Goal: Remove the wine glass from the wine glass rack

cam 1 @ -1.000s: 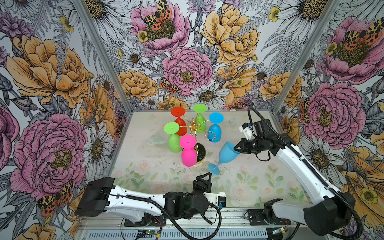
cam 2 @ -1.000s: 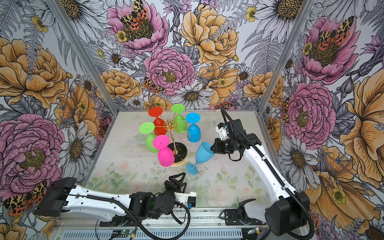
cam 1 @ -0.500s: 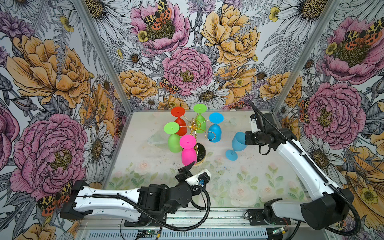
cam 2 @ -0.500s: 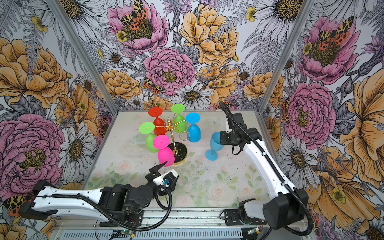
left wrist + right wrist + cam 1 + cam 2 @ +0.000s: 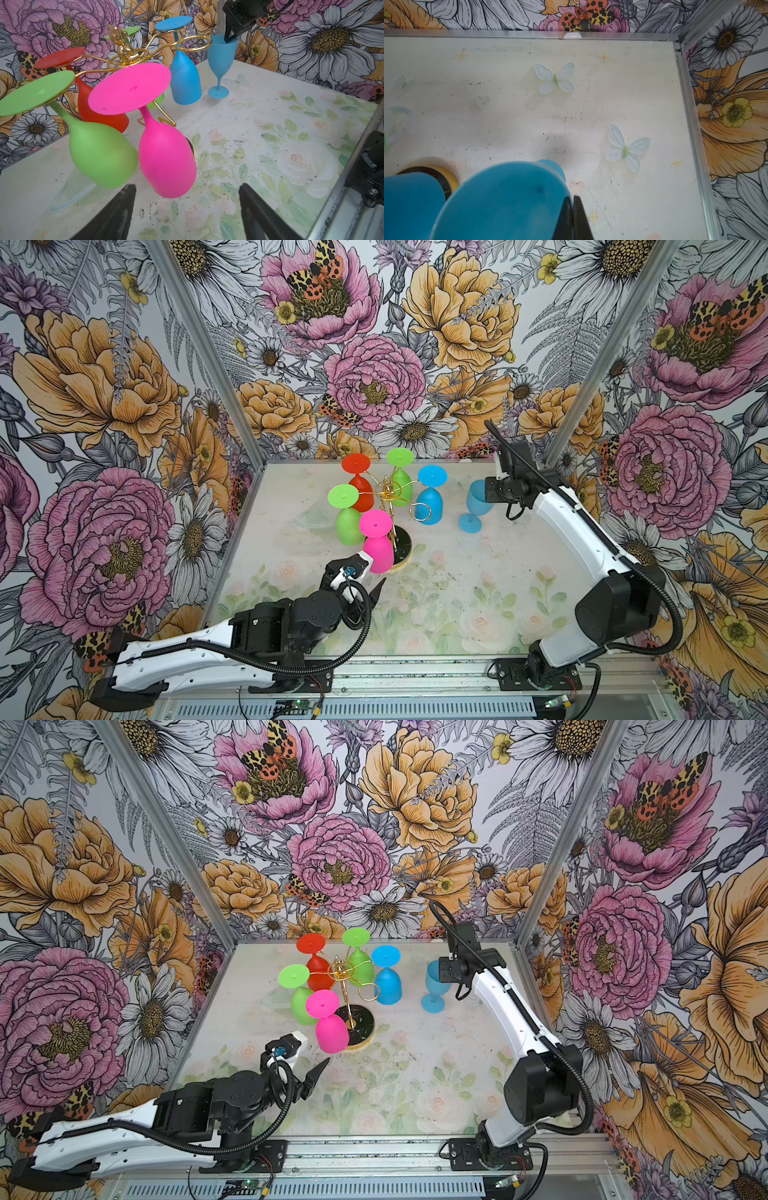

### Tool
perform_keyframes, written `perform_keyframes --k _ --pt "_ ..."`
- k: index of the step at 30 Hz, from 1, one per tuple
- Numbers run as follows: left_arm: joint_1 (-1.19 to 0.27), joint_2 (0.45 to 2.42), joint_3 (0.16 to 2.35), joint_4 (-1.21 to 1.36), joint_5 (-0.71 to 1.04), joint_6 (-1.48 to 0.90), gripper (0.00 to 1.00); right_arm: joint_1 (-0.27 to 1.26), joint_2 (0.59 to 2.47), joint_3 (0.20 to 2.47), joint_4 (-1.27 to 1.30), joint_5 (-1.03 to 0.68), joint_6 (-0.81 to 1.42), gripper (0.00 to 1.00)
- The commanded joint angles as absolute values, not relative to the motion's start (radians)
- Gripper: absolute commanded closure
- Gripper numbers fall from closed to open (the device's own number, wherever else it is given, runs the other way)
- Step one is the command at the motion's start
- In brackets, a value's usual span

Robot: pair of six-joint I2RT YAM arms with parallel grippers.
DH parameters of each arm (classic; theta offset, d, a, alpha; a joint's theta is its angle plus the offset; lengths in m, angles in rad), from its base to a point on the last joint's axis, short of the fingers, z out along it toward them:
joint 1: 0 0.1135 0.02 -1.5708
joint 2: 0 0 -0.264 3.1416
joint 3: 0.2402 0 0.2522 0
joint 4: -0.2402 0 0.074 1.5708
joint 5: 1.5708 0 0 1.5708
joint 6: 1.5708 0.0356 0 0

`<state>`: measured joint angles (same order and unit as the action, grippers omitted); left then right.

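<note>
Observation at the lower left of both top views: the left gripper (image 5: 368,578) is positioned just below and left of the pink glass (image 5: 377,547), jaws spread wide, nothing held. In the left wrist view its black fingers (image 5: 124,199) are seen far apart at the bottom edge, with the pink bowl hanging just beyond the gap. No contact is seen.

At frame centre the wine glass rack (image 5: 388,491) is stood on the table (image 5: 457,593) on its black, gold-rimmed base (image 5: 402,549). Five glasses are hung from it upside down by the foot. From left to right these are noted as the green glass (image 5: 348,524), red glass (image 5: 360,493), pink glass, second green glass (image 5: 401,487) and blue glass (image 5: 430,506). One gold loop (image 5: 419,512) beside the blue glass is seen bare.

Right of centre, the light blue wine glass (image 5: 478,499) is held upright, off the rack and apart from it. Its rim is pinched by the right gripper (image 5: 484,491), jaws narrowed onto the bowl wall, with one finger inside. Its foot (image 5: 218,93) is seen at table level. Whether it bears on the surface cannot be told.
</note>
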<state>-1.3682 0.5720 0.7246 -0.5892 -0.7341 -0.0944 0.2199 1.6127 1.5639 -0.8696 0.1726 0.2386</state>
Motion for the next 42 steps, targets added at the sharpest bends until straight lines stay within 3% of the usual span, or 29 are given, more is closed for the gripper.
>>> perform_keyframes --k 1,18,28,42 --pt "-1.319 0.533 0.697 -0.638 -0.671 -0.170 0.20 0.210 1.680 1.645 -0.811 0.203 0.217 1.00" --pt "-1.093 0.531 0.710 -0.672 -0.676 -0.227 0.19 0.216 2.048 2.014 -0.789 0.173 0.196 1.00" --pt "-0.942 0.487 0.712 -0.681 -0.584 -0.259 0.19 0.245 2.186 2.170 -0.792 0.152 0.213 1.00" --pt "-0.920 0.491 0.721 -0.701 -0.543 -0.253 0.19 0.276 2.249 2.206 -0.792 0.135 0.222 0.99"
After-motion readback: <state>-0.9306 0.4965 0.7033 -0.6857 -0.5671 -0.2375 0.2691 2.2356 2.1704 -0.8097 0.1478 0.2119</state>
